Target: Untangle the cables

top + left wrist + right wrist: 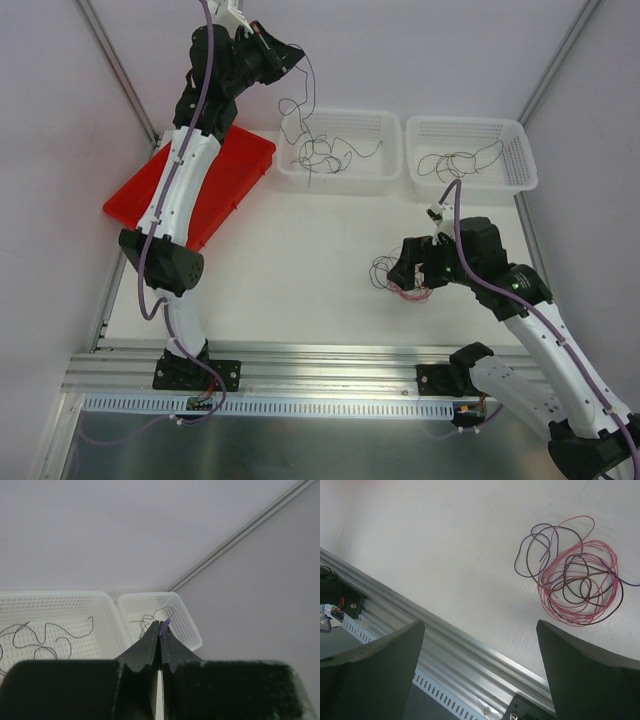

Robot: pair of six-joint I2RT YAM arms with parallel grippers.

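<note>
A tangle of thin red-pink, black and purple cables (575, 580) lies on the white table, also in the top view (395, 278). My right gripper (412, 272) is open and empty above it; its fingers (585, 670) stand wide apart. My left gripper (292, 58) is raised high at the back, shut on a thin purple cable (164, 626) that hangs down (308, 110) into the left white basket (340, 125). That basket holds loose dark cables (325, 152). The right white basket (470, 128) holds another dark cable (458, 162).
A red tray (235, 165) lies at the left under my left arm. An aluminium rail (320, 360) runs along the near table edge, also in the right wrist view (470, 650). Both baskets show in the left wrist view (60, 605).
</note>
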